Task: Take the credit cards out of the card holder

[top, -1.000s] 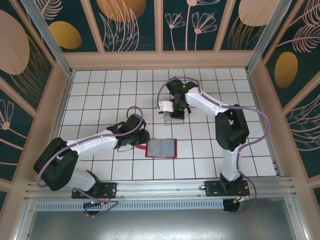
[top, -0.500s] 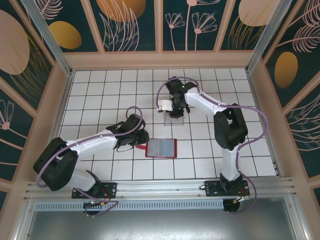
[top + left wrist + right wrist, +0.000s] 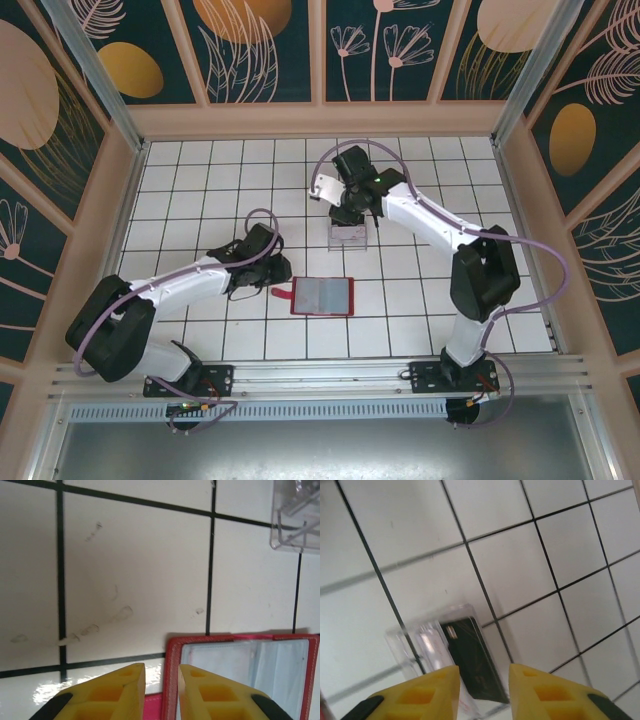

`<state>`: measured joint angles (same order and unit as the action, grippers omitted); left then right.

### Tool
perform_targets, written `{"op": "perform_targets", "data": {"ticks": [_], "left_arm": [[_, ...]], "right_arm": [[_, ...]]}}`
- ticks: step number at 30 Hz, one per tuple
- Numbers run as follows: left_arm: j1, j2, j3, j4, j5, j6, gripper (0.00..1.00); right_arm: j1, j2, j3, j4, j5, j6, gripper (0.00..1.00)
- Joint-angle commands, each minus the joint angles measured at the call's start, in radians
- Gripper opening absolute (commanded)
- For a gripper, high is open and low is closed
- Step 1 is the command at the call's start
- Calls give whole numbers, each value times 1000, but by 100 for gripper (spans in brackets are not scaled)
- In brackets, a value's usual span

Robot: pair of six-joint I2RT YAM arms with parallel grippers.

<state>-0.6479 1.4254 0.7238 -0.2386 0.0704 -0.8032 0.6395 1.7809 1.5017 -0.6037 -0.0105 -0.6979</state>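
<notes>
The red card holder (image 3: 323,297) lies open on the tiles, its greyish clear sleeves (image 3: 250,665) facing up. My left gripper (image 3: 280,285) sits at its left edge. In the left wrist view the jaws (image 3: 161,672) stand narrowly apart, with the red strap tab (image 3: 156,707) and the holder's edge between them. A black credit card (image 3: 470,660) lies inside the clear plastic box (image 3: 350,237), with something pale beside it. My right gripper (image 3: 345,212) hangs just behind and above that box. Its jaws (image 3: 483,672) are open and hold nothing.
The clear box (image 3: 296,515) stands about one tile beyond the card holder. White tiled floor surrounds both. Wooden frame walls (image 3: 130,190) close the table on the left, back and right.
My right gripper opened and drew back up from the clear box, leaving the black card inside. Its elbow swung right. My left gripper shifted slightly left, so the strap tab now shows.
</notes>
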Motion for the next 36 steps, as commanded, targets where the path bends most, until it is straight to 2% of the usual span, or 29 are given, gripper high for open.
{"op": "perform_targets", "data": {"ticks": [1,4,6,9,14,24,32,36], "left_arm": [[50,-11,-4,15,24,38,25],[98,-11,-16,27,52,59,25],[133,-12,-23,28,64,76,25],[181,-12,-27,33,88,99,25],[239,-13,-21,30,99,134,25],[278,-1,-6,21,110,176,25],[278,-29,-20,28,126,176,26],[278,-31,-23,23,133,179,26]], "right_arm": [[23,-50,-61,57,-29,412,28],[59,-77,-134,91,-3,689,25],[78,-75,-153,68,-5,878,19],[147,-80,-194,64,21,1068,15],[274,-50,-222,50,30,1282,21],[427,114,-155,-49,85,1430,32],[457,204,-95,-112,124,1458,42],[457,227,-95,-134,135,1461,43]]}}
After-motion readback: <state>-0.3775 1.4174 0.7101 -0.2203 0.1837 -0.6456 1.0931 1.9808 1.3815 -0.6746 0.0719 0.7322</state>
